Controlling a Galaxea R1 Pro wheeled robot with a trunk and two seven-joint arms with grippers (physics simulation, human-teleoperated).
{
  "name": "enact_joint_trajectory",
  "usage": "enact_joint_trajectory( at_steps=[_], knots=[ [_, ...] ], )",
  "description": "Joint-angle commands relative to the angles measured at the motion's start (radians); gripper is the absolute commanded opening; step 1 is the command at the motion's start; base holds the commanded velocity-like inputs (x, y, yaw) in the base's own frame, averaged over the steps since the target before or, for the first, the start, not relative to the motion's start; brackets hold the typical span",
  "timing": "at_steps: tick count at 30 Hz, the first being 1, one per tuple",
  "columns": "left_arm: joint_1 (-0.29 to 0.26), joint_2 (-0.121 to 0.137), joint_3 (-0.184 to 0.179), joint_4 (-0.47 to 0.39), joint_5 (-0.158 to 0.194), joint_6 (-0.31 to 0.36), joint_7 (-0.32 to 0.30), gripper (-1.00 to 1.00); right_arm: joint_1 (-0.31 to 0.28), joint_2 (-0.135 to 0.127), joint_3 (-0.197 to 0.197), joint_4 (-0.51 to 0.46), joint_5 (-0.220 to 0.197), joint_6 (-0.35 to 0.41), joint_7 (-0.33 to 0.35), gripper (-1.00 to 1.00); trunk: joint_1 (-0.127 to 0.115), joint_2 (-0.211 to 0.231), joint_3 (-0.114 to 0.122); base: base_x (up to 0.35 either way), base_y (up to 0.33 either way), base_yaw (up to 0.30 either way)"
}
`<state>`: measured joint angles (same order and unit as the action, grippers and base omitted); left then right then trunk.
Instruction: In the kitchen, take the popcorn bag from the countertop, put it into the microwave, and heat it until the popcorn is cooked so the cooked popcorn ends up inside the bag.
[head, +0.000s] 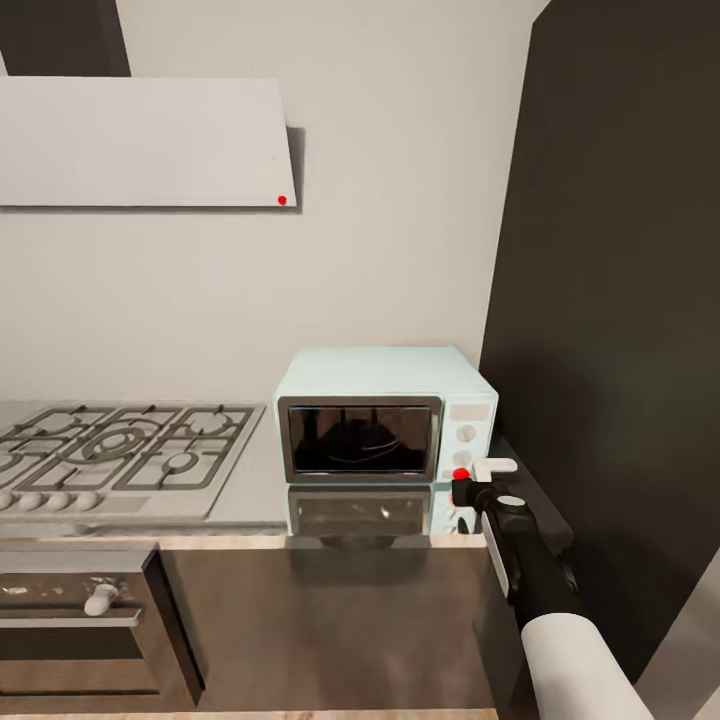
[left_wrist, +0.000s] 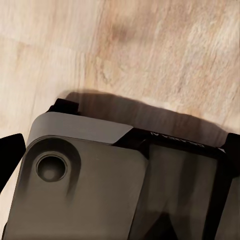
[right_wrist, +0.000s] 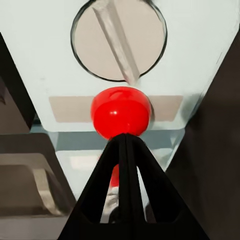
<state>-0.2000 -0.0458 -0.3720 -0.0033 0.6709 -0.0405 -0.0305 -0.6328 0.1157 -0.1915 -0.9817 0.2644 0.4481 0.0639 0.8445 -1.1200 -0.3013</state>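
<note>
The mint-blue microwave (head: 385, 415) stands on the grey countertop (head: 258, 490) with its dark glass door shut. Only dim shapes show behind the glass, so the popcorn bag and popcorn are hidden. My right gripper (head: 463, 483) is shut, with nothing held. Its joined tips (right_wrist: 125, 139) press against the red dot (right_wrist: 120, 111) on the white control panel, just under a round knob (right_wrist: 119, 40). My left gripper (left_wrist: 124, 145) hangs open over the wooden floor (left_wrist: 150, 50), and its dark fingers (left_wrist: 11, 156) sit at the picture's edges.
A gas hob (head: 120, 450) lies left of the microwave, with a built-in oven (head: 80, 620) below it and a white hood (head: 140, 140) above. A tall dark cabinet (head: 610, 330) stands close on the right. My own grey base (left_wrist: 85, 190) shows under the left gripper.
</note>
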Motion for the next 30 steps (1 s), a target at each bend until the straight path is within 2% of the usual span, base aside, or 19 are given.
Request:
enact_joint_trajectory(
  at_steps=[1, 19, 23, 30],
  knots=[
    [-0.001, 0.0, -0.008, 0.002, 0.01, -0.004, -0.003, 1.0, -0.001, 0.001, -0.003, -0.002, 0.01, 0.004, 0.007, -1.0, 0.0, -0.001, -0.001, 0.087, 0.0, 0.0],
    [-0.001, 0.0, -0.008, 0.002, 0.01, -0.004, -0.003, 1.0, -0.001, -0.002, -0.003, 0.008, 0.006, 0.004, 0.007, -1.0, 0.0, -0.001, -0.001, 0.087, 0.0, 0.0],
    [-0.001, 0.0, -0.008, 0.002, 0.01, -0.004, -0.003, 1.0, -0.001, -0.004, -0.005, 0.042, 0.009, -0.024, 0.007, -1.0, 0.0, -0.001, -0.001, 0.086, 0.0, 0.0],
    [-0.001, 0.0, -0.008, 0.002, 0.01, -0.004, -0.003, 1.0, -0.001, -0.004, -0.006, 0.044, 0.007, -0.028, 0.007, -1.0, 0.0, -0.001, -0.001, 0.086, 0.0, 0.0]
  ],
)
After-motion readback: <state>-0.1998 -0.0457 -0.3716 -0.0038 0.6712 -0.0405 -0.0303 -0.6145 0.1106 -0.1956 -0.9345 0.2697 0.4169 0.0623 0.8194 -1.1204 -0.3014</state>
